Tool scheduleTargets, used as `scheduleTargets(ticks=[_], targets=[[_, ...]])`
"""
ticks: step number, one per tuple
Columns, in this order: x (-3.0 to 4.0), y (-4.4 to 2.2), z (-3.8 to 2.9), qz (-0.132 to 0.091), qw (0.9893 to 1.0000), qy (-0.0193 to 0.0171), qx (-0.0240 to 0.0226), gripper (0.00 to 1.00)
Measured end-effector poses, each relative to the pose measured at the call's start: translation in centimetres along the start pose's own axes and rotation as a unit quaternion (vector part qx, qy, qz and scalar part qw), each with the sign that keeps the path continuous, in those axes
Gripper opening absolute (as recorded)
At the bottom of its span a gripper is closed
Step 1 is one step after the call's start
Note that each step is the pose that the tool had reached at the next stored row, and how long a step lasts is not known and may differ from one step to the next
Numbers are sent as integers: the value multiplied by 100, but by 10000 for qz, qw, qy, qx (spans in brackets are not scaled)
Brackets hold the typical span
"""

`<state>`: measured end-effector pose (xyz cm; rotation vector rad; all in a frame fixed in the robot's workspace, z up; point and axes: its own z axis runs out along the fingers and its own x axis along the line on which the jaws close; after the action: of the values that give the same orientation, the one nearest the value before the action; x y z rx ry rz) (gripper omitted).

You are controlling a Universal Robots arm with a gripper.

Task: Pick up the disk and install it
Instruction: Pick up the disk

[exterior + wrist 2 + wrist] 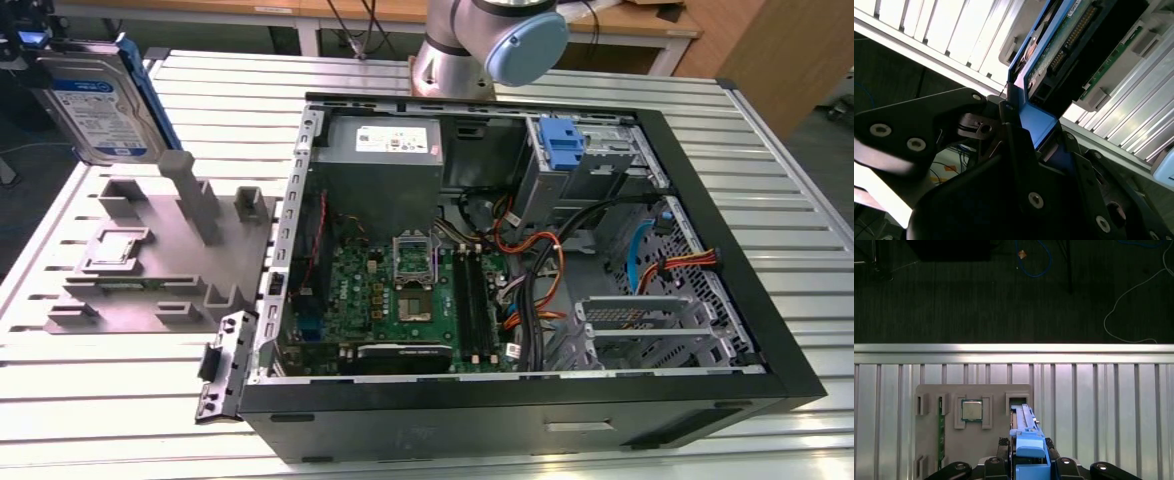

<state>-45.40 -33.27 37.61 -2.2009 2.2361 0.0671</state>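
Note:
The disk (100, 105), a silver drive with a white-and-blue label in a blue carrier, hangs upright at the exterior view's far left, above the grey holder block (154, 255). My gripper (47, 40) is shut on its top end. In the first wrist view the blue carrier (1026, 440) sits between my black fingers (1064, 462), its far end over an empty slot (1016, 402) in the holder. The second wrist view shows the disk's edge and circuit board (1074, 45) running out from the gripper (1036, 130).
The open computer case (747, 330) lies on the slatted metal table (801, 180), with a drive bay and fixed blue bracket (563, 145) at its far side. The arm's base (487, 45) stands behind the case. The holder keeps a processor chip (971, 410) and a memory stick (940, 430).

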Motion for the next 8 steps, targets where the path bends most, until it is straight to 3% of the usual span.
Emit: scheduleTargets(ticks=[8], targets=[[0,1,-6,0,10000,-2,0,37]])
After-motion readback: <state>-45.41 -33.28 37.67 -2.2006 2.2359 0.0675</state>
